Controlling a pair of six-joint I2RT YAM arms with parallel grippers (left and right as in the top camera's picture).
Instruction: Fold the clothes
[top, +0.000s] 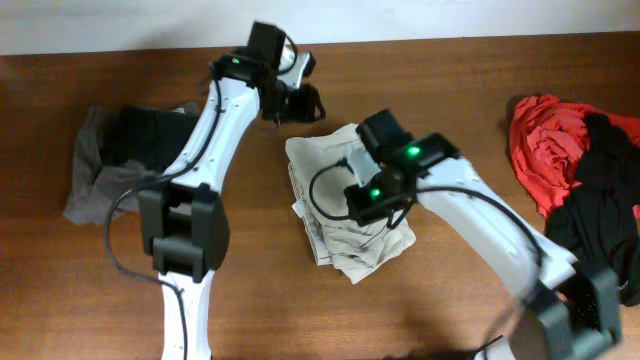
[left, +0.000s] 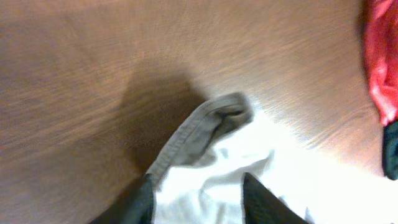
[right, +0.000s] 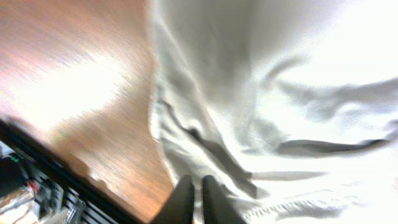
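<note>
The beige khaki shorts (top: 335, 205) lie folded into a rough rectangle at the table's middle. My left gripper (top: 300, 102) is at their far left corner. In the left wrist view it (left: 199, 208) stands open, with pale cloth (left: 211, 180) lying between and under the two dark fingers (left: 264, 202) and a greyish hem (left: 205, 124) just ahead. My right gripper (top: 385, 215) is low over the shorts' right half. In its wrist view the fingertips (right: 198, 200) are almost together above the wrinkled shorts (right: 280, 93).
A red garment (top: 545, 145) and a black one (top: 605, 225) are piled at the right edge. A grey and black heap (top: 110, 170) lies at the left, under my left arm. Bare wood shows along the front and back.
</note>
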